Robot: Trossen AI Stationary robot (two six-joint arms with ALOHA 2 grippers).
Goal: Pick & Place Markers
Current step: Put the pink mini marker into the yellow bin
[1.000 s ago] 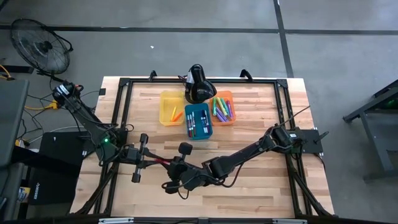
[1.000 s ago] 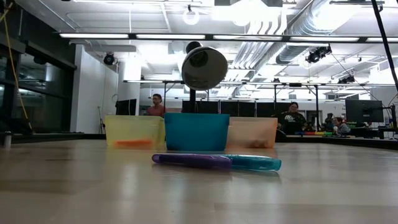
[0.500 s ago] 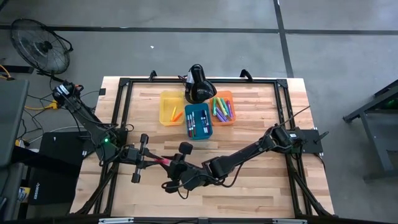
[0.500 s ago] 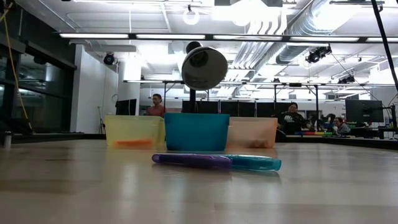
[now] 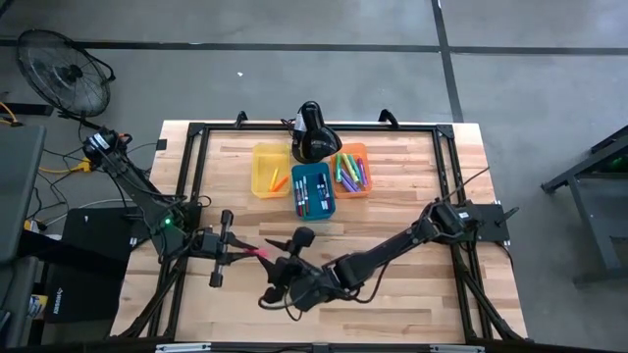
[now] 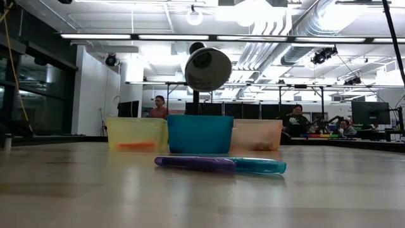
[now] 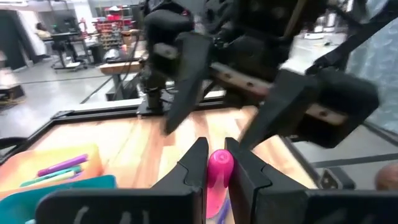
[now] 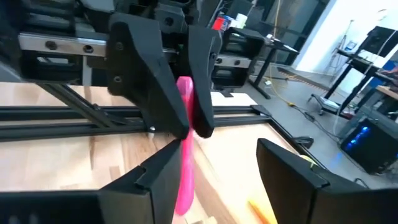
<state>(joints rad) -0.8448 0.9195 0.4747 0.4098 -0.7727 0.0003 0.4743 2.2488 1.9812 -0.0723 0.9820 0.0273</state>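
Observation:
A pink marker (image 5: 259, 253) hangs level above the table's near left part, with my left gripper (image 5: 238, 251) shut on it. My right gripper (image 5: 285, 265) faces it from the right and stands open. Its two fingers (image 8: 158, 177) stand on either side of the marker's free end (image 8: 184, 186); I cannot tell whether one of them touches it. A purple marker (image 6: 196, 163) and a teal marker (image 6: 261, 166) lie flat on the table in front of the blue bin (image 6: 200, 133). My left gripper pinches the pink marker's one end (image 7: 219, 167) between its two fingers. The fingers come level from the table's left and lie along the marker. The marker sticks out level toward the right gripper, clear of the table.
Side by side at the far middle are a yellow bin (image 5: 257, 157), a blue bin (image 5: 314, 173) and an orange bin (image 5: 351, 150), each with markers in it. A black lamp stands behind them. A black frame (image 5: 186, 186) runs round the table.
My right gripper has opened and let go of the pink marker, and its wrist has turned a little. The marker stays level in my left gripper, which has kept still.

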